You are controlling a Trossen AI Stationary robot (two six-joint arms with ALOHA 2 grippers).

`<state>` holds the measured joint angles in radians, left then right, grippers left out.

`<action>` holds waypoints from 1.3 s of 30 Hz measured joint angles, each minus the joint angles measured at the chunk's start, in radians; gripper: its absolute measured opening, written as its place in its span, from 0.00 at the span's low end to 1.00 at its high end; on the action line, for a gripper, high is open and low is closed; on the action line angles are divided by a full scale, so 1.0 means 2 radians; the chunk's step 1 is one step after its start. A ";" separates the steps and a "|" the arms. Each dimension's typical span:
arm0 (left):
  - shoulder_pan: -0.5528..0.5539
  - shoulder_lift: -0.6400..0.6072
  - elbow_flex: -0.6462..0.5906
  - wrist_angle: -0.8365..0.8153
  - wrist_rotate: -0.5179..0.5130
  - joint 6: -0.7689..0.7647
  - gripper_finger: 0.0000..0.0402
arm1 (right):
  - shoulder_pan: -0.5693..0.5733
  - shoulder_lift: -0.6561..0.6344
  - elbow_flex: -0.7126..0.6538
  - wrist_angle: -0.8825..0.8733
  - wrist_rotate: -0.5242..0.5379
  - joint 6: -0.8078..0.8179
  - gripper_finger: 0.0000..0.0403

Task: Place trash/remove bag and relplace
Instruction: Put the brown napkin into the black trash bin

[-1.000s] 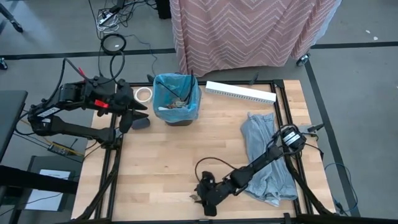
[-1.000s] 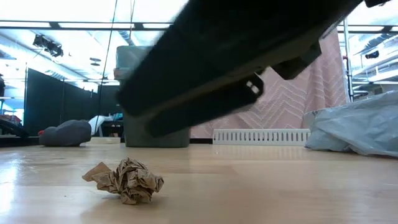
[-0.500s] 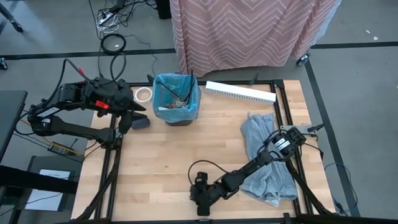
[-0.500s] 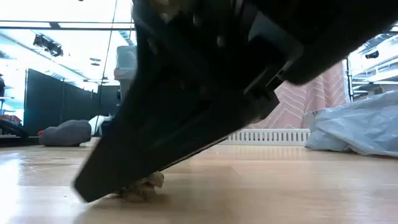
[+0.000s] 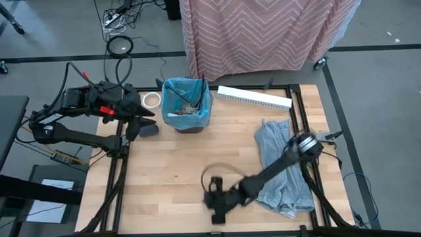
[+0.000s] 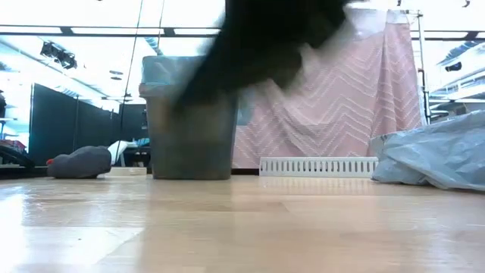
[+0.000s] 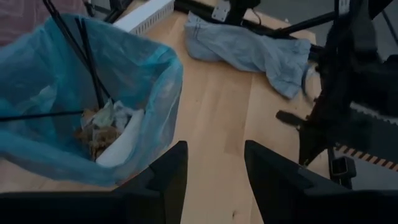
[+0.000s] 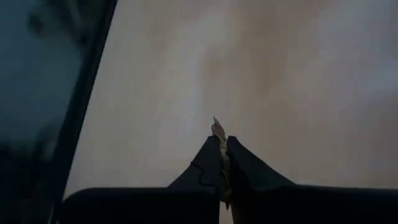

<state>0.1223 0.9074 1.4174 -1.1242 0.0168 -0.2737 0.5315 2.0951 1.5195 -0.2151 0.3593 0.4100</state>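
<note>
Near the counter's [image 5: 171, 164] front edge, the right hand [image 5: 216, 203] has lifted, pinching the brown scrap [image 8: 219, 134]; binning comes next.

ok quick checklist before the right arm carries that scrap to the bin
1. Scrap held: ok. The right gripper is shut on the brown paper scrap, a sliver showing between its fingers.
2. Scrap off the table: ok. The low view shows none left on the wood.
3. Bin open: ok. The trash bin with its blue liner stands upright and holds trash.
4. Route: ok. The bare table lies between gripper and bin.
5. Left gripper: cannot tell. Open beside the bin, it may crowd the drop.
</note>
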 joint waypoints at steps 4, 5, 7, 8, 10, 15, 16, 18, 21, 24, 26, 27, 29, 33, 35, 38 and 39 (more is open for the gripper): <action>0.000 0.000 0.000 0.017 -0.003 0.000 0.41 | -0.044 -0.086 0.001 -0.037 0.028 -0.027 0.00; 0.000 0.000 0.000 0.020 -0.005 0.000 0.41 | -0.056 -0.110 0.001 -0.041 0.033 -0.030 0.00; 0.000 0.000 0.000 0.020 -0.016 0.000 0.41 | -0.080 -0.157 0.000 -0.044 0.047 -0.038 0.00; 0.000 0.000 0.000 0.020 -0.023 0.000 0.41 | -0.093 -0.182 0.002 -0.040 0.054 -0.045 0.00; 0.000 0.000 0.000 0.021 -0.043 0.002 0.41 | -0.124 -0.221 0.003 -0.034 0.073 -0.065 0.00; 0.000 0.001 0.000 0.021 -0.125 0.005 0.41 | -0.209 -0.277 0.001 -0.022 0.079 -0.123 0.00; 0.000 0.001 0.000 0.022 -0.142 0.005 0.41 | -0.226 -0.284 0.002 -0.020 0.070 -0.129 0.00; 0.000 0.003 0.000 0.026 -0.179 0.004 0.41 | -0.265 -0.290 0.002 -0.015 0.042 -0.135 0.00; 0.000 0.005 0.000 0.039 -0.232 -0.014 0.41 | -0.313 -0.279 0.002 -0.005 -0.001 -0.137 0.00; 0.000 0.009 0.000 0.050 -0.268 -0.033 0.41 | -0.347 -0.260 0.001 0.011 -0.047 -0.136 0.00; 0.000 0.013 0.000 0.058 -0.287 -0.039 0.41 | -0.363 -0.241 0.002 0.022 -0.084 -0.135 0.00; 0.001 0.015 0.000 0.060 -0.289 -0.039 0.41 | -0.368 -0.231 0.002 0.027 -0.097 -0.132 0.00; 0.001 0.017 0.000 0.065 -0.290 -0.048 0.41 | -0.376 -0.212 0.002 0.034 -0.113 -0.131 0.00; 0.001 0.020 0.000 0.074 -0.292 -0.065 0.41 | -0.382 -0.177 0.028 0.027 -0.118 -0.153 0.01; 0.001 0.021 0.000 0.073 -0.292 -0.072 0.41 | -0.383 -0.159 0.047 0.023 -0.137 -0.168 0.01; 0.001 0.023 0.000 0.074 -0.298 -0.090 0.41 | -0.385 -0.126 0.091 0.005 -0.170 -0.184 0.02; 0.001 0.024 0.000 0.075 -0.301 -0.094 0.41 | -0.386 -0.115 0.106 -0.004 -0.178 -0.188 0.02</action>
<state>0.1242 0.9553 1.4174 -0.9741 -0.5857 -0.4618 -0.2403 1.8647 1.7317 -0.2238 0.0041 0.0345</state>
